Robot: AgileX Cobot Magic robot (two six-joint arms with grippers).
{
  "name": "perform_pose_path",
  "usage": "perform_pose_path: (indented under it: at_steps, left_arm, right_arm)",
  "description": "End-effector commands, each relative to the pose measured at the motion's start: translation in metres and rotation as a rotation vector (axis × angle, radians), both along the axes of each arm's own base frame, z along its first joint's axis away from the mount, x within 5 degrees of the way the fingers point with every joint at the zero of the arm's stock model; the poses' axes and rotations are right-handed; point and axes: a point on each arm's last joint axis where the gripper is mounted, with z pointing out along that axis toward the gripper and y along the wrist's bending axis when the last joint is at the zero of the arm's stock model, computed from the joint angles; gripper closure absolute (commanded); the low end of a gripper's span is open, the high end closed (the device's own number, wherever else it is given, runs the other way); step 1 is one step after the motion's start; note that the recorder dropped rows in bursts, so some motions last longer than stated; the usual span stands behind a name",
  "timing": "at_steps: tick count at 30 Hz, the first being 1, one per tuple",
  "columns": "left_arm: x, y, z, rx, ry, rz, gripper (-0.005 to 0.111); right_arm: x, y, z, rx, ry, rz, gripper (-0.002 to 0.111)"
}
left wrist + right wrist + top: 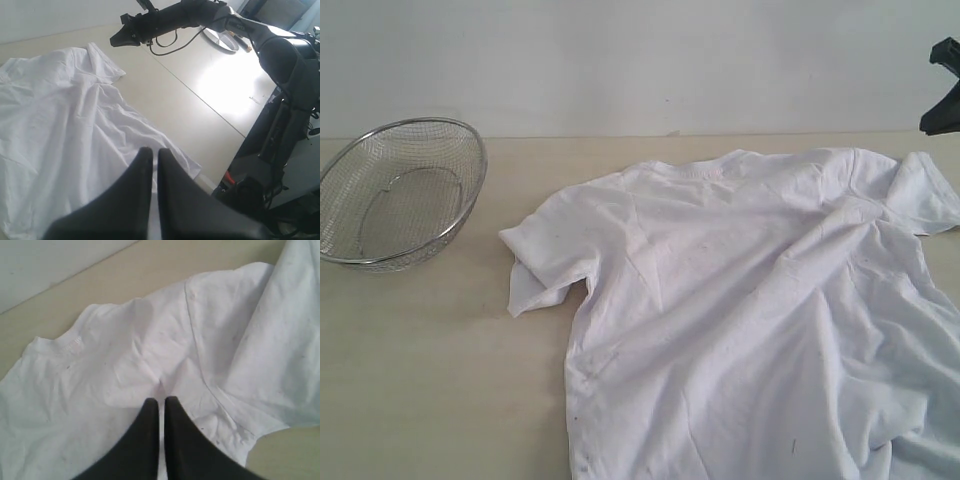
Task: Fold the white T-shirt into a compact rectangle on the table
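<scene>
the white t-shirt [740, 300] lies plain face up on the table [430, 380]. in the exterior view it spreads from the centre out past the edge at 3 to 6 o'clock. its collar [705, 168] points to 12 o'clock, one sleeve [545, 255] juts toward 9 o'clock with its tip curled under, and the other sleeve [925, 195] sits near 2 o'clock. deep wrinkles run across the body, and the hem lies out of the exterior view. a wire-mesh bowl [400, 190] stands well apart at 9 to 10 o'clock.

the left gripper [151, 150] has its jaws pressed together with nothing between them, over the cloth near its edge. the right gripper [161, 400] is likewise closed and empty, above the shoulder and sleeve seam. neither tip touches the fabric.

the shirt looks light, thin and limp. it will likely sag from any pinch, drag across the tabletop and carry its creases along. it is not fragile, but it may bunch. the best holds seem to be the doubled edges: the sleeve hems, the shoulder seams beside the collar and the bottom hem. the jaws need opening first, and a pinch should take both layers together.
</scene>
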Motion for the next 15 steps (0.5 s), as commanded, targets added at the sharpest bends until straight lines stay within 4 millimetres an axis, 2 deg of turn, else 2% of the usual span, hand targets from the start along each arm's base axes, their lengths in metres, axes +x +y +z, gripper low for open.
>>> perform_pose_path:
  at_steps: [1, 5, 15]
  left_arm:
    - [-0.002, 0.000, 0.000, -0.011, -0.004, -0.004, 0.102]
    - [0.004, -0.001, -0.002, -0.009, 0.009, 0.000, 0.102]
    - [-0.001, -0.001, -0.003, 0.001, 0.027, -0.024, 0.102]
  right_arm:
    - [-0.002, -0.004, -0.006, -0.057, 0.032, 0.016, 0.108]
    - [-0.001, -0.007, -0.022, -0.010, 0.089, -0.024, 0.108]
    - [0.001, -0.005, -0.018, 0.013, 0.044, 0.000, 0.108]
